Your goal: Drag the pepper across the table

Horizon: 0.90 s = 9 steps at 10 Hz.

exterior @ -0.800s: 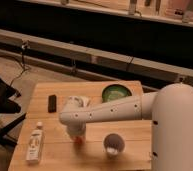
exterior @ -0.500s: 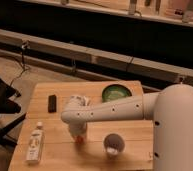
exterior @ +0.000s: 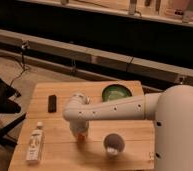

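Pepper near bench middle, 6 o'clock side | gripper right over it, jaws open or closed: you can't tell | likely light, smooth, rolls; pin its top, drag gently.

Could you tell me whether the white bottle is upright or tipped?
The bottle lies flat on the table; the gripper is at the pepper.

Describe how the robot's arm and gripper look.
The arm is a smooth white tube with a row of small dark dots along its side, ending in a rounded white joint. It springs from a large rounded white shell. The gripper, low over the table by the pepper, looks pale too.
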Motion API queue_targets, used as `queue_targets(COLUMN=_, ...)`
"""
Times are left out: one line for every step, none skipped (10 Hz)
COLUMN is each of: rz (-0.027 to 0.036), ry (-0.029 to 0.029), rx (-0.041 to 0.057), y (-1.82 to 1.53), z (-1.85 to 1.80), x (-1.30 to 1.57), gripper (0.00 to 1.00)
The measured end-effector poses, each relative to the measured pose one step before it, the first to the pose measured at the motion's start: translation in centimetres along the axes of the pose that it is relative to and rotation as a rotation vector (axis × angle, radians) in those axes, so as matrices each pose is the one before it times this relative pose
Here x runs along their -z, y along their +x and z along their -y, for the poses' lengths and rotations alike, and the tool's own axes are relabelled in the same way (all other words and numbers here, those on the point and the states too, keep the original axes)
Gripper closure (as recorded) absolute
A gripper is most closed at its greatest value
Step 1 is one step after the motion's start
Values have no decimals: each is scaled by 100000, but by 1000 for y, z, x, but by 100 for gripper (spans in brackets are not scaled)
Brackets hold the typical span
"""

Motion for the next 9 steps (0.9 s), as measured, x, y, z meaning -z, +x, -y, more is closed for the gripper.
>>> queue_targets(rz=34, ry=72, rx=-85, y=139, z=-127, x=5, gripper=100)
queue_targets(rz=51, ry=80, rx=-132, y=139, z=-123, x=2, gripper=100)
queue_targets(rz=144, ry=144, rx=-123, y=139, z=-103, x=14, gripper=100)
queue_targets(rz=121, ry=71, rx=-156, y=149, z=-162, x=7, gripper=100)
queue_targets(rz=-26, ry=77, rx=-112, y=133, z=-82, x=50, gripper=100)
queue_targets(rz=294, ry=-14, rx=-88, y=55, z=-143, x=-46, gripper=100)
queue_targets(rz=46, ry=13, rx=-172, y=177, z=-174, x=26, gripper=100)
queue_targets(rz=73, ry=24, rx=-67, y=110, z=-116, x=13, gripper=100)
queue_targets(rz=129, ry=164, rx=-8, y=168, z=-83, x=41, gripper=100)
